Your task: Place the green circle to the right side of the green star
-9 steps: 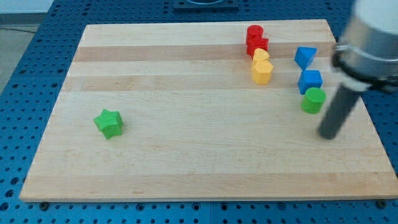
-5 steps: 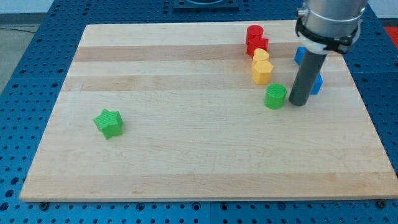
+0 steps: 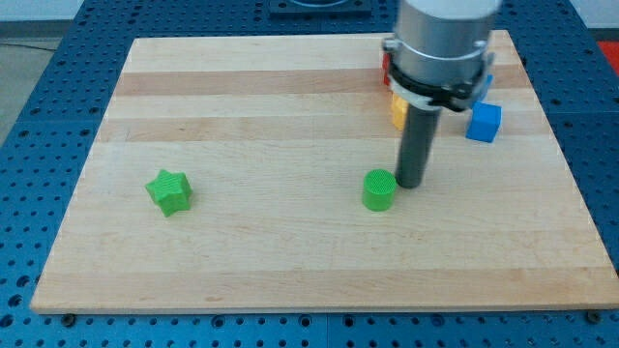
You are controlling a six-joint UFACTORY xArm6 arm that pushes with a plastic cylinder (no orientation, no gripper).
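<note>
The green circle (image 3: 379, 189) is a short green cylinder a little right of the board's middle. My tip (image 3: 410, 184) stands just to its right, touching or almost touching it. The green star (image 3: 169, 191) lies far to the view's left at about the same height. The rod rises from the tip to the arm's wide body near the view's top.
A blue cube (image 3: 484, 122) sits at the upper right. A yellow block (image 3: 397, 108) and a red block (image 3: 386, 66) are partly hidden behind the arm. The wooden board (image 3: 290, 261) ends close to the view's bottom.
My tip has swept from the right side leftward and downward in the view. The green circle has slid with it from beside the blue blocks toward the board's middle.
</note>
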